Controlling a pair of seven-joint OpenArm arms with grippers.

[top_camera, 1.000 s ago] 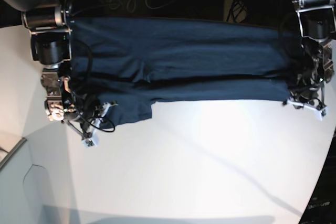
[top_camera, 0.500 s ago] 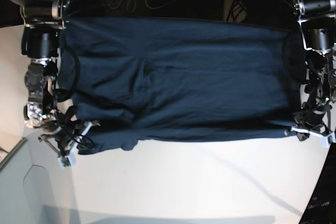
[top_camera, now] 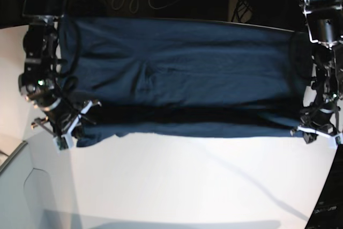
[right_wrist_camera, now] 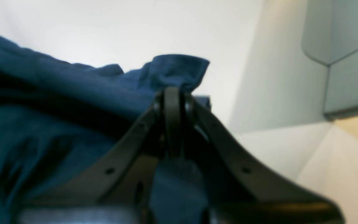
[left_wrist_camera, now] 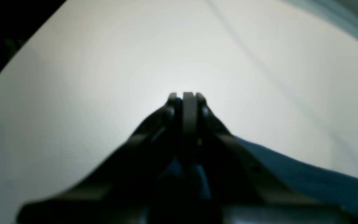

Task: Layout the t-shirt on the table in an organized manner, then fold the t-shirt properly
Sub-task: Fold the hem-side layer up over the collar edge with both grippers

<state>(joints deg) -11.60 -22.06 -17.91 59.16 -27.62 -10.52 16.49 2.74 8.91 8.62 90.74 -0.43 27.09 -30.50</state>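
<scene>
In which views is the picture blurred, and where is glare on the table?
Left wrist view: left gripper soft and dark, glare on the table behind it. Right wrist view: right gripper and t-shirt blurred. Base view: sharper, curved edges, bright patch below the shirt.

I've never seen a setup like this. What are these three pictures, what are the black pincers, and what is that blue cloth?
It is a robot with two arms working at a white table. One picture looks down from above; the other two come from small cameras on each wrist, looking along the pincers. The blue cloth is a t-shirt, stretched wide between the arms. The left gripper, on the overhead picture's right, is shut on one edge of it. The right gripper is shut on the other edge, where the cloth bunches above its tips.
</scene>
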